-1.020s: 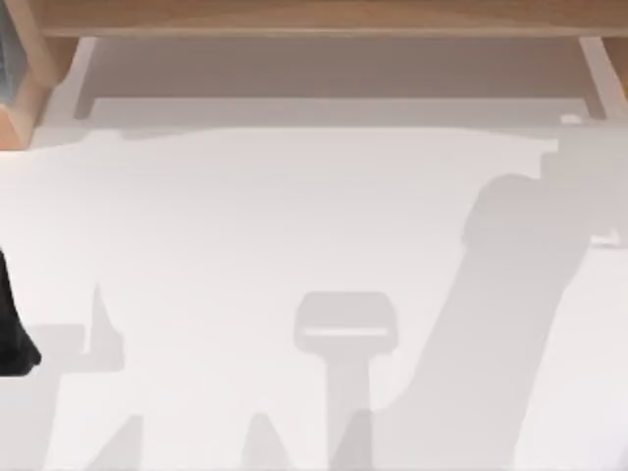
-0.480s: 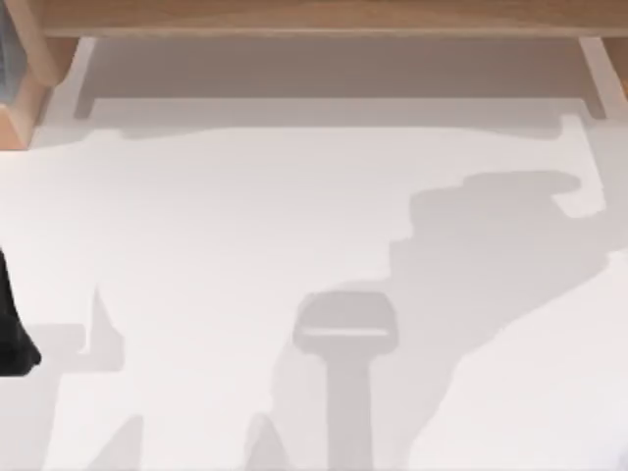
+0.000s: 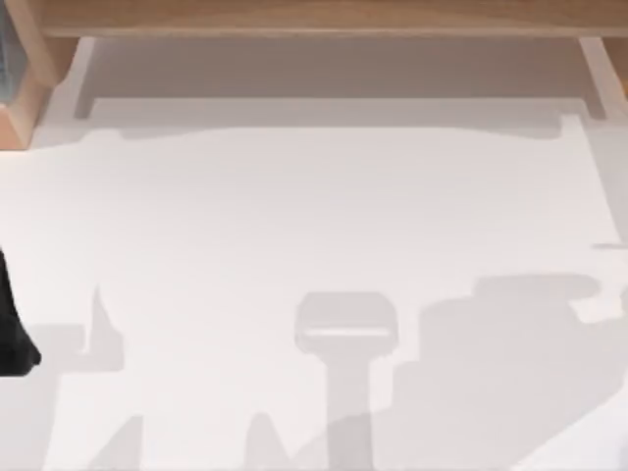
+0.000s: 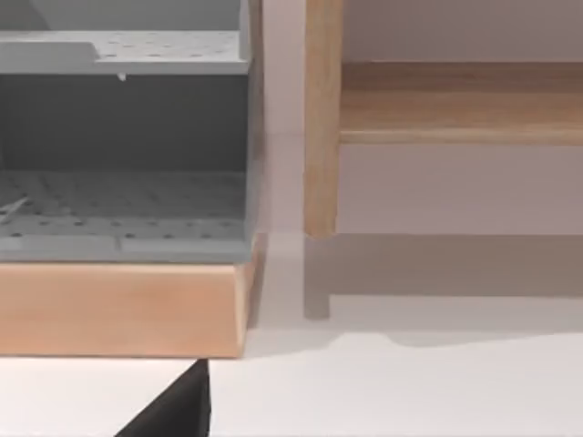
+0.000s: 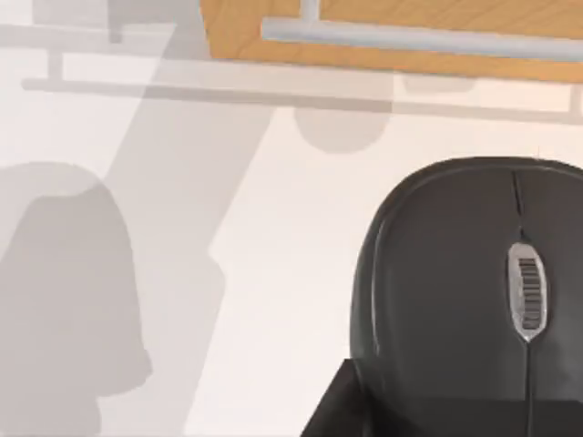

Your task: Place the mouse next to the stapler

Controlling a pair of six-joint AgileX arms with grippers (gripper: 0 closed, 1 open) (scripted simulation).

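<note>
Right end effector: cannot tell how far open, nor whether anything is in its hold; at most a dark wedge (image 5: 330,410) in the right wrist view, possibly a part of it, lying against the near edge of the mouse (image 5: 446,291), with contact or a gap impossible to settle. Close below that wrist camera, then, the mouse itself: black, glossy, domed, with a ribbed silver scroll wheel (image 5: 526,296) on its midline, resting on or just above the white tabletop (image 3: 294,216), judging by the pale surface around it. Likely light and rigid, a hard plastic shell, not fragile but smooth enough to slip out of a pinch across the rounded back. Best taken across the two flanks at the waist, low on the sides where the shell runs closest to vertical, and kept off the wheel and buttons. Farther out in the right wrist view, soft grey shadows on the tabletop and the top of a wooden board with a pale metal rail along its edge. In the top view, a broad arm-shaped shadow (image 3: 491,373) across the lower right of the frame, hinting at the right arm just past that edge. Left arm (image 3: 12,329) parked at the left edge of the top view, low in the frame; opening of the left end effector also impossible to tell, its wrist camera facing a grey perforated tray (image 4: 118,200) on a wooden base. Placement beside the stapler not yet done, as a judgement.
</note>
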